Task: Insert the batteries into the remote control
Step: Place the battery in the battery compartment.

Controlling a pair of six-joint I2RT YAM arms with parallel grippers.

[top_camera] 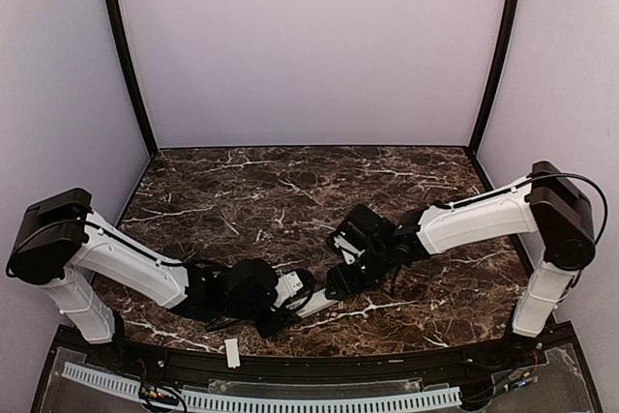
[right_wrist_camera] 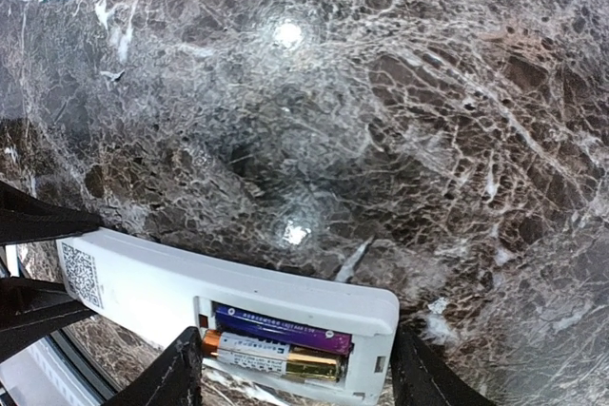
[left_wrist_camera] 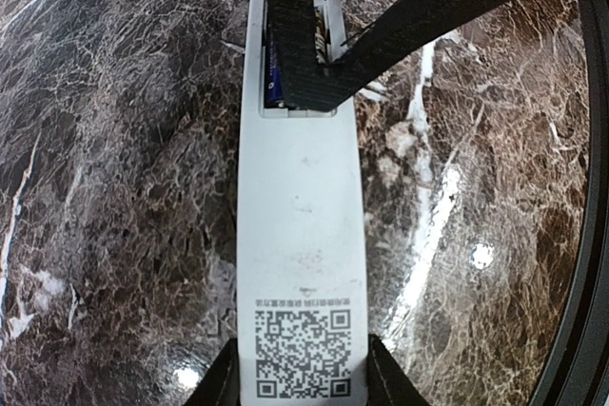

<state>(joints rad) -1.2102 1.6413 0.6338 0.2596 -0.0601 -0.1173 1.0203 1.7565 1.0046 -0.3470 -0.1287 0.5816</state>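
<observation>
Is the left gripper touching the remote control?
Touching. In the left wrist view, the left gripper clamps both long sides of the remote control.

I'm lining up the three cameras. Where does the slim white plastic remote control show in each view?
Top external: the slim white plastic remote control is a small sliver just below centre.
Left wrist: the remote runs up the centre, back facing up.
Right wrist: the remote lies along the bottom left.
Shared landmark: its QR label, in both wrist views only.
</observation>
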